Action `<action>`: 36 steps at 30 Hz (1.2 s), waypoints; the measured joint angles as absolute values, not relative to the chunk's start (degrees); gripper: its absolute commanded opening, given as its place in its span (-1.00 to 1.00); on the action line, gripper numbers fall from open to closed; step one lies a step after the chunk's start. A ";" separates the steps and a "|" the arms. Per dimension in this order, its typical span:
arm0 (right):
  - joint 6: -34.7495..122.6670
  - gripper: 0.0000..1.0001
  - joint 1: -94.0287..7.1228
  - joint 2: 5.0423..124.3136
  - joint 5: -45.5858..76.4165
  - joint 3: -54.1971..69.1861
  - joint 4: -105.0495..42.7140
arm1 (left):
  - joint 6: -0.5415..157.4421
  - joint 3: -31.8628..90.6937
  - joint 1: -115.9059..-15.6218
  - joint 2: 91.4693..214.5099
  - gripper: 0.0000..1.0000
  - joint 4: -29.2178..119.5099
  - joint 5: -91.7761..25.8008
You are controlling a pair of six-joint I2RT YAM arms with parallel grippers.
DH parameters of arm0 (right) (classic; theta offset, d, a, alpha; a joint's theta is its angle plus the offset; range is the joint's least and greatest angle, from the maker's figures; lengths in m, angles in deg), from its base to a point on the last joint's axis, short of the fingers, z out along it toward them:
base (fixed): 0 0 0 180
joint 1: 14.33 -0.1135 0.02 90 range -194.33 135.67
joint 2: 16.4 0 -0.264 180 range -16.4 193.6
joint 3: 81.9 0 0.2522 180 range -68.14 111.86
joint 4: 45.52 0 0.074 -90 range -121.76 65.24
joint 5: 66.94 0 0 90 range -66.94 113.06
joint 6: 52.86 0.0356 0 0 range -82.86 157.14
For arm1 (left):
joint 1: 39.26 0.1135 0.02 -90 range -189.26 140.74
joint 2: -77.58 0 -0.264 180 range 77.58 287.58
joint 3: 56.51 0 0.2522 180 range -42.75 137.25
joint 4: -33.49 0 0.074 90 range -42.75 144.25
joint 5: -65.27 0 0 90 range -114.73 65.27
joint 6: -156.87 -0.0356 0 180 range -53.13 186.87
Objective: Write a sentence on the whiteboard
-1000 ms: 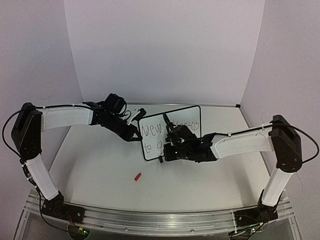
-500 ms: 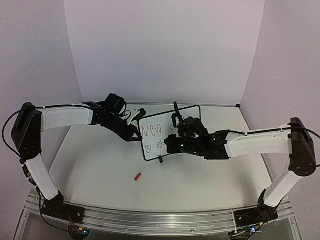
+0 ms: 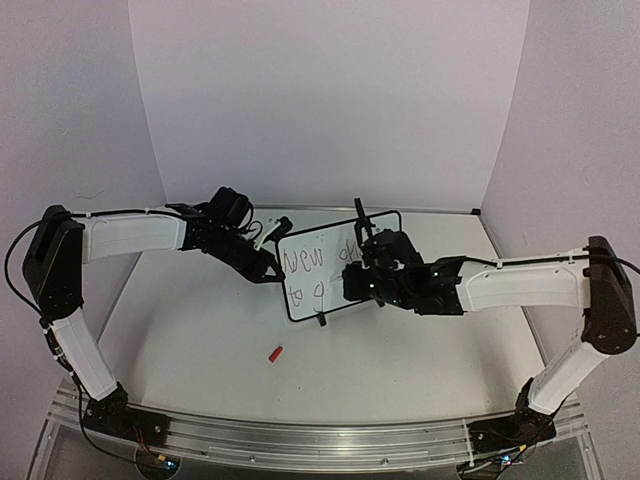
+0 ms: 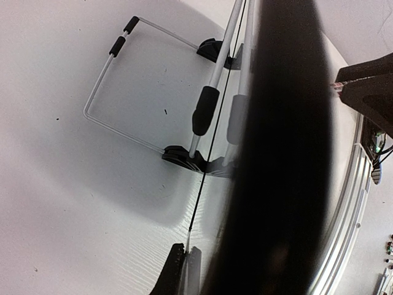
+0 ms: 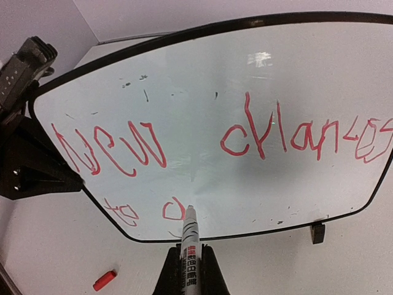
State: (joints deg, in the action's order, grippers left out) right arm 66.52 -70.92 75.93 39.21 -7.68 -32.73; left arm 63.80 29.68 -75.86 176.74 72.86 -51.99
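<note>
The whiteboard (image 3: 333, 274) stands tilted on its black feet at the table's middle back. It fills the right wrist view (image 5: 202, 80). The sentence (image 5: 245, 132) is in red strokes, "New chances" on top and "to g" below. My right gripper (image 5: 190, 252) is shut on the marker (image 5: 189, 230), whose tip touches the board by the "g". In the top view it (image 3: 352, 285) is in front of the board. My left gripper (image 3: 272, 270) is shut on the board's left edge, seen edge-on in the left wrist view (image 4: 184, 249).
A red marker cap (image 3: 276, 353) lies on the table in front of the board, also in the right wrist view (image 5: 104, 279). The board's wire stand (image 4: 110, 80) shows behind it. A large dark blur (image 4: 276, 153) hides the right of the left wrist view.
My right gripper has moved right and up along the board with the marker, uncovering more of the writing. The left gripper and the board have stayed put.
</note>
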 measured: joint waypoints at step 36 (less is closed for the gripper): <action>64.41 -1.00 -70.46 82.93 38.21 -4.12 -30.29 | 63.82 29.69 -75.86 176.74 -1.00 72.81 -51.97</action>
